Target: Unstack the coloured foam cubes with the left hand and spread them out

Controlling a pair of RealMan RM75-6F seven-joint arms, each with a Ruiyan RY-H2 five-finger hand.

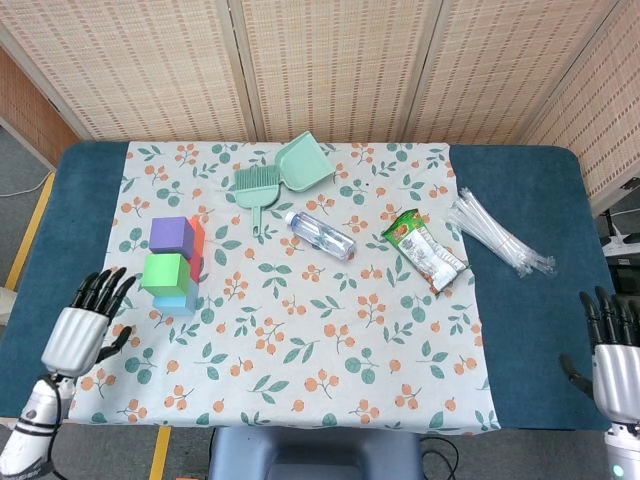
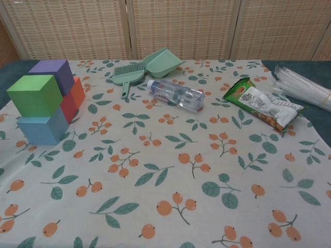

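The foam cubes stand stacked at the left of the floral cloth: a green cube on a blue cube, a purple cube behind it on red and orange cubes. My left hand hovers open just left of the stack, fingers spread, holding nothing. Open too, my right hand sits at the table's right front corner. Neither hand shows in the chest view.
A green dustpan and brush lie at the back. A water bottle lies in the middle, a snack packet to its right, and a bundle of clear plastic tubes on the blue table at the right.
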